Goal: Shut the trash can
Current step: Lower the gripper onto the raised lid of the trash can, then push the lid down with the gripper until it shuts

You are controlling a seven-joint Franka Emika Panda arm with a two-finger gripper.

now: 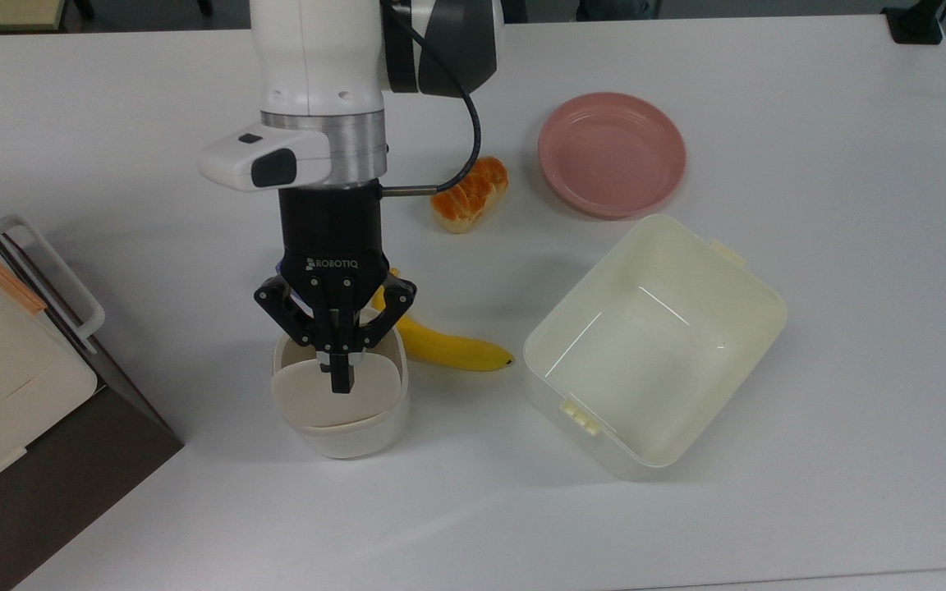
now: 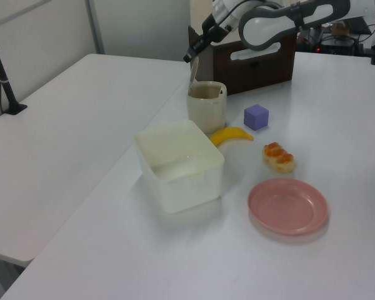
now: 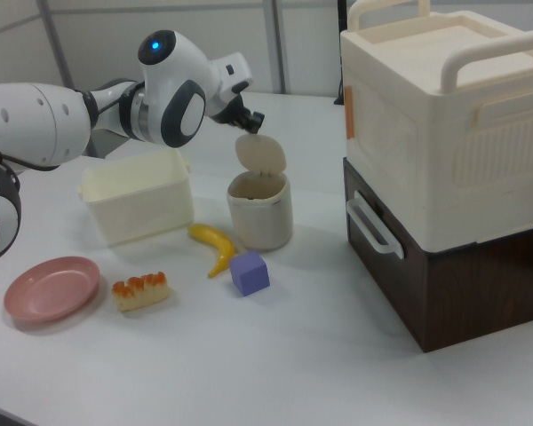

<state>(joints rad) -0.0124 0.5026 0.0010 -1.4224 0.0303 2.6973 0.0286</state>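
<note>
The trash can [image 1: 342, 431] is a small white bin standing near the top view's left, beside a banana. Its beige lid [image 1: 300, 394] is hinged up and stands nearly upright, as the left view [image 2: 193, 72] and the right view [image 3: 261, 153] show. My gripper [image 1: 342, 379] hangs over the bin, slanting down, with its fingers shut on nothing. In the right view the gripper [image 3: 254, 122] is at the lid's top edge; I cannot tell whether it touches. The left view puts the gripper [image 2: 188, 58] just above the lid's tip.
A banana [image 1: 440, 345] lies right beside the bin. A purple cube [image 3: 250, 272] sits behind it under the arm. A large cream tub [image 1: 645, 345], a pink plate [image 1: 611, 153] and an orange pastry [image 1: 469, 197] lie to the top view's right. A tall white-and-brown box [image 3: 444, 160] stands close by.
</note>
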